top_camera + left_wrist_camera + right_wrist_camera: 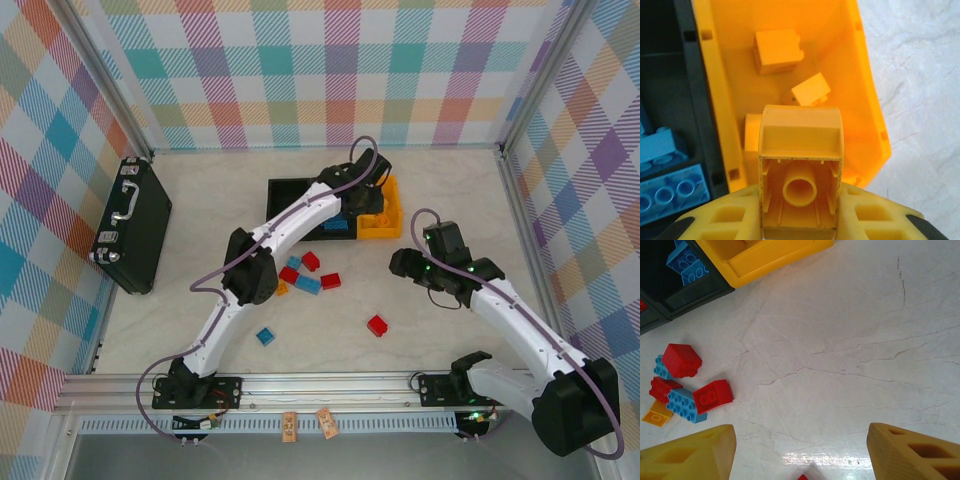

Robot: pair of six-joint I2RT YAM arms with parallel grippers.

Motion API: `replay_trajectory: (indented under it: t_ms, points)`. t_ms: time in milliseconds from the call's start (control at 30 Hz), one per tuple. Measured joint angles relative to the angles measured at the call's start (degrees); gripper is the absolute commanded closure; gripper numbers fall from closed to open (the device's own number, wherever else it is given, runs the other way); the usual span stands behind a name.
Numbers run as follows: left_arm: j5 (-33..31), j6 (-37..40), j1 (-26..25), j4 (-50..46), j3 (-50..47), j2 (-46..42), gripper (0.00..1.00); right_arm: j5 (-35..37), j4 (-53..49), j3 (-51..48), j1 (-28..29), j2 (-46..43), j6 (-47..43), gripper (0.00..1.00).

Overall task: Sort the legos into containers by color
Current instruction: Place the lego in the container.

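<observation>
**Top and wrist views, read near to far.** Two arm bases stand on the metal rail (330,385) at the near edge of the table (450,190).

Eight legos lie loose on the table: four red, three blue, one orange.
- **Nearest:** a lone blue lego (265,336) and a lone red lego (377,324) lie well apart, each ringed by bare table.
- **Beyond them:** a cluster (305,275) (685,390) of six (three red, two blue, one orange) lies packed close, several touching. The left arm's elbow (250,275) hangs just beside the cluster's left edge.

The right gripper (403,264) (800,460) hovers right of the cluster. Its jaws stand wide and hold nothing, with bare table between them.

The three containers stand in a row past the cluster.
- **End black bin** (283,195): the left end of the row.
- **Middle black bin** (692,90) (690,296): at least two blue legos (670,195) lie in it.
- **Yellow-orange bin** (392,228) (872,100): the right end of the row.

The left gripper (372,190) (800,220) hangs over the yellow-orange bin, its jaws closed on one held yellow lego (800,165). Three more yellow legos (777,50) lie in the bin below it, one partly hidden.

The table to the right of the bins is bare up to the right wall, as is the strip behind them. A black case (130,225) with a metal handle (125,200) lies at the left edge, well apart from legos and bins.
</observation>
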Motion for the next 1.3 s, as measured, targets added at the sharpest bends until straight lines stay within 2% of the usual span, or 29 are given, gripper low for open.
replay_trajectory:
  t_ms: [400, 567, 667, 967, 1100, 1300]
  points:
    - [-1.5, 2.3, 0.3, 1.5, 3.0, 4.5, 0.73, -0.9, 0.3, -2.0, -0.6, -0.8, 0.5, 0.3]
    - [-1.5, 3.0, 0.5, 2.7, 3.5, 5.7, 0.49, -0.9, 0.3, -2.0, -0.6, -0.4, 0.8, 0.3]
    - [-1.9, 3.3, 0.5, 3.5, 3.5, 5.7, 0.41, -1.3, 0.4, -2.0, -0.6, -0.1, 0.9, 0.3]
    - [-2.4, 3.8, 0.2, 3.7, 3.4, 5.5, 0.4, -1.9, 1.2, -2.0, -0.6, 0.9, 1.0, 0.3]
    - [-2.1, 4.0, -0.2, 3.9, -2.4, 1.0, 0.4, -1.9, 1.2, -2.0, -0.6, 0.9, 1.0, 0.3]
    - [-0.8, 3.9, -0.6, 7.1, -16.6, -12.0, 0.39, -2.7, 0.3, -1.8, -0.6, 0.9, 1.0, 0.3]
